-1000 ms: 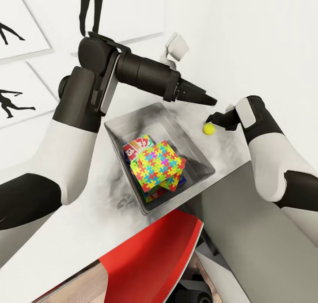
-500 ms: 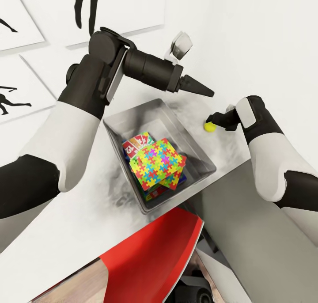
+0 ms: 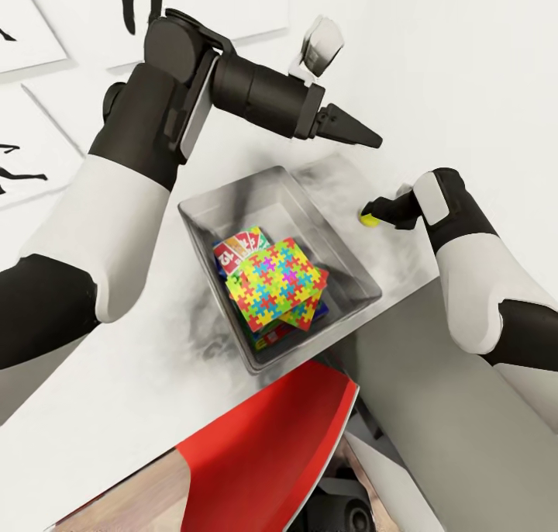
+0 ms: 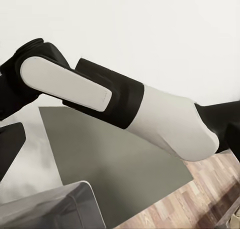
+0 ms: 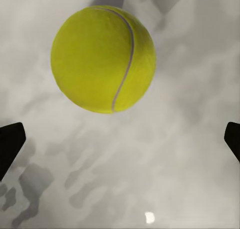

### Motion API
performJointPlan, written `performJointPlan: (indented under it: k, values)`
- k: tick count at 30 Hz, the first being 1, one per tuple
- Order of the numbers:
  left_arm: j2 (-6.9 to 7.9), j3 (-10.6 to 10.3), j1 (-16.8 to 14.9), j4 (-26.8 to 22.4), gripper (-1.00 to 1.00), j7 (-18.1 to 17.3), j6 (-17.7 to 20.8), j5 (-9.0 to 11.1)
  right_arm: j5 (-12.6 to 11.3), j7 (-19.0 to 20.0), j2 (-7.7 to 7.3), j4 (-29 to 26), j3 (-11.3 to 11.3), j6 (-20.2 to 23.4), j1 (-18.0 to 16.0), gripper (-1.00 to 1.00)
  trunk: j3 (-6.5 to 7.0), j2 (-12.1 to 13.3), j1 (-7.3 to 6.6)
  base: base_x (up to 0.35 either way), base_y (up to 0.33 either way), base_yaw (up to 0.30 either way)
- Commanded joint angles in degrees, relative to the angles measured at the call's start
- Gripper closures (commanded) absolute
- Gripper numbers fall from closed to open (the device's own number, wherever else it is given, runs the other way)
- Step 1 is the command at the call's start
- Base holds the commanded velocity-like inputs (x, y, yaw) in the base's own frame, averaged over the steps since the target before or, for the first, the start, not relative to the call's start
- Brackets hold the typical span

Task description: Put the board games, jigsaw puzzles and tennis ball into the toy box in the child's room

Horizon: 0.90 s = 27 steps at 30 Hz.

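Hovering right gripper (image 3: 370, 213), jaws apart, over tennis ball (image 5: 102, 59); no legible writing.

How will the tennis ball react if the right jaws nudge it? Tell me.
The tennis ball is round and lies loose on the flat table, so it would probably roll. Its fuzzy felt should grip well. It looks light.

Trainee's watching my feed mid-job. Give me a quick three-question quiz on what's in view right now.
1. True or false: the tennis ball lies on the table, outside the toy box.
2. Which gripper is at the ball: A left gripper, B right gripper?
3. Fill in: topmost in the toy box lies a multicoloured ____.

Key: 1 true. 2 B; its fingers stand apart. 3 jigsaw puzzle.
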Motion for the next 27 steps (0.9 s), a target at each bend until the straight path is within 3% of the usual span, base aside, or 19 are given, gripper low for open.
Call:
performJointPlan:
  k: [1, 10, 27]
  values:
    - [-0.01, 0.0, -0.5, 0.0, -1.00, -0.4, 0.6, -0.4, -0.6, -0.5, 0.01, 0.0, -0.1, 0.1, 0.0, -1.00, -0.17, -0.1, 0.03, 0.000, 0.000, 0.000]
    - [-0.01, -0.1, -1.2, -0.1, -1.00, -0.5, 0.6, -0.4, -0.5, -0.5, 0.01, -0.1, -0.1, -0.2, 0.0, -1.00, -0.85, -0.1, 0.03, 0.000, 0.000, 0.000]
    - [-0.01, -0.2, -1.3, -0.2, -1.00, -0.5, 0.6, -0.5, -0.7, -2.6, 0.09, -0.5, -0.1, -0.2, -0.8, -1.00, -0.96, -0.1, 0.03, 0.000, 0.000, 0.000]
